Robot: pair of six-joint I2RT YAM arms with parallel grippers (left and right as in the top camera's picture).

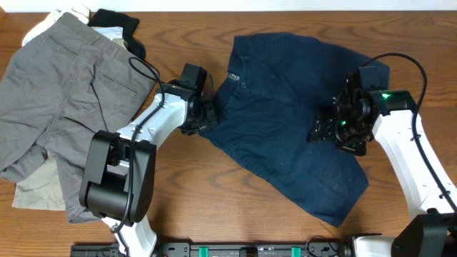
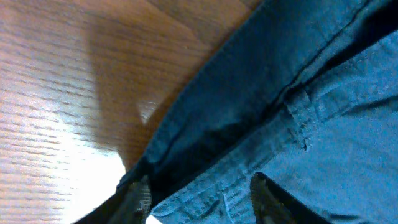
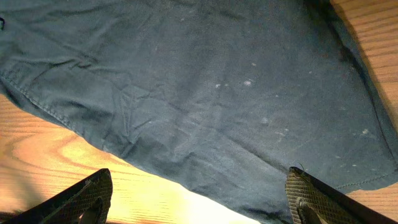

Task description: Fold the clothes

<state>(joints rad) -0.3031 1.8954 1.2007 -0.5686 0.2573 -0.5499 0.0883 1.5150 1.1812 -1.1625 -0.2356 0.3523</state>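
The dark navy shorts (image 1: pixel 285 107) lie spread on the wooden table, waistband to the left and legs to the right and front. My left gripper (image 1: pixel 207 118) is at the waistband's left end. In the left wrist view its fingers (image 2: pixel 202 202) stand apart with the stitched waistband of the shorts (image 2: pixel 323 143) between them. My right gripper (image 1: pixel 321 132) hovers over the right leg. In the right wrist view it (image 3: pixel 199 186) is wide open and empty above the hem of the shorts (image 3: pixel 217 93).
Grey shorts (image 1: pixel 64 93) lie at the left over a beige garment (image 1: pixel 36 193). A black garment (image 1: pixel 118 21) and a white one (image 1: pixel 43 28) lie at the back left. Bare wood (image 1: pixel 235 207) shows in front of the shorts.
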